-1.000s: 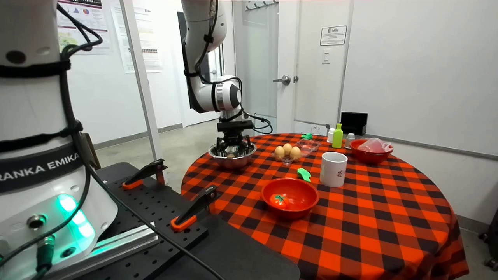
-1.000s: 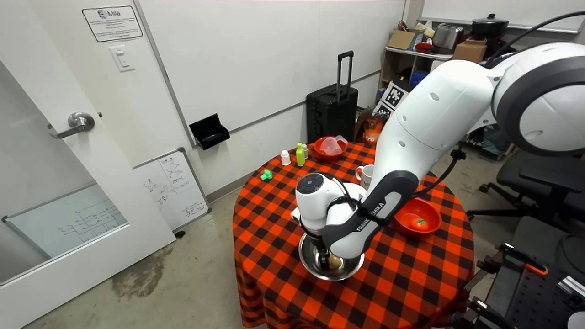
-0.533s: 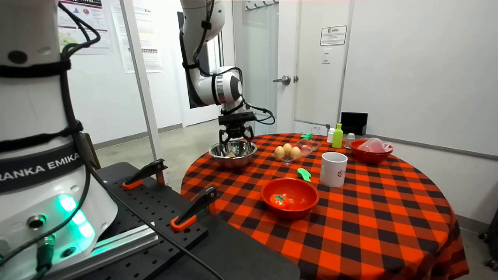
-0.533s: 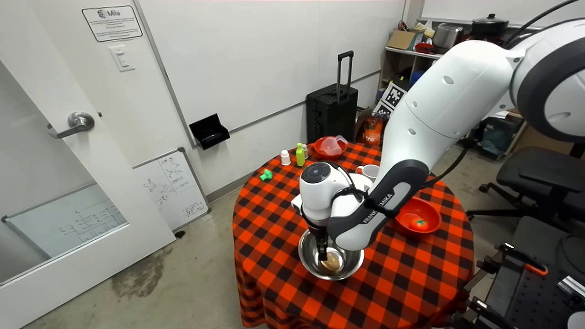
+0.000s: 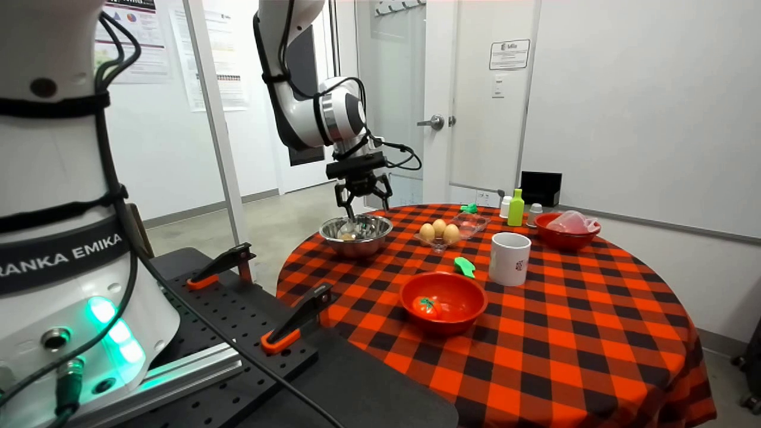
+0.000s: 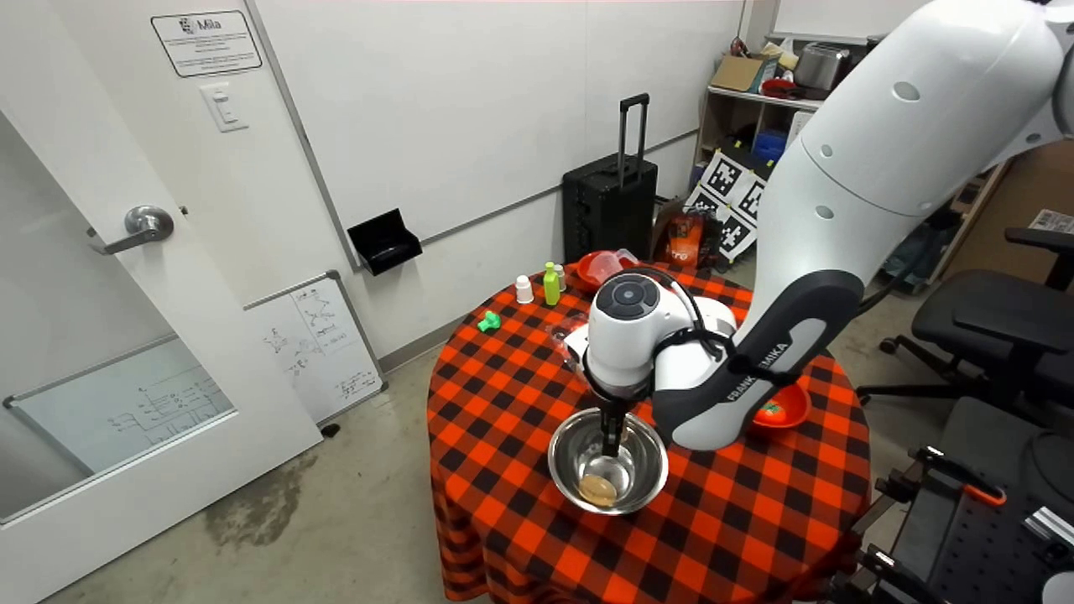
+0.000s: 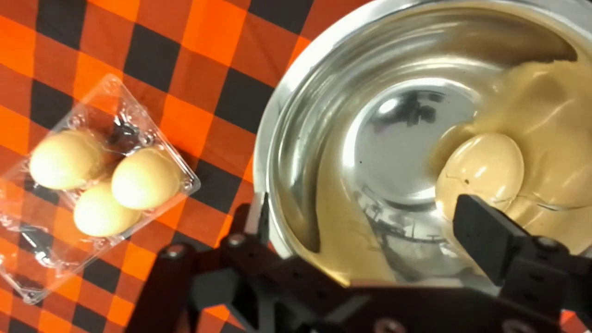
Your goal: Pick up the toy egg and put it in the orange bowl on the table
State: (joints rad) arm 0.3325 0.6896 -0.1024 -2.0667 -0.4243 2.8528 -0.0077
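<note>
The pale beige toy egg (image 7: 483, 162) lies in the silver metal bowl (image 7: 300, 69), against the wall in the wrist view. It also shows in both exterior views (image 5: 348, 236) (image 6: 597, 490). My gripper (image 7: 364, 198) is open and empty. In an exterior view its fingers (image 5: 368, 212) hang just above the metal bowl. In the wrist view one fingertip overlaps the egg's lower edge, and the other overlaps the bowl's rim. The glossy orange bowl (image 5: 458, 297) stands nearer the table's front with a toy tomato (image 5: 425, 305) in it. In an exterior view the arm partly hides this orange bowl (image 6: 804, 409).
A clear carton (image 7: 185, 187) with three more eggs (image 7: 147, 178) stands beside the metal bowl. A white mug (image 5: 509, 258) and a green toy (image 5: 464, 267) stand by the orange bowl. A green bottle (image 5: 515, 208) and another red bowl (image 5: 565, 238) are farther back.
My gripper has risen from inside the metal bowl to above its rim, with the fingers spread. The egg stays in the metal bowl and has shifted slightly toward its wall.
</note>
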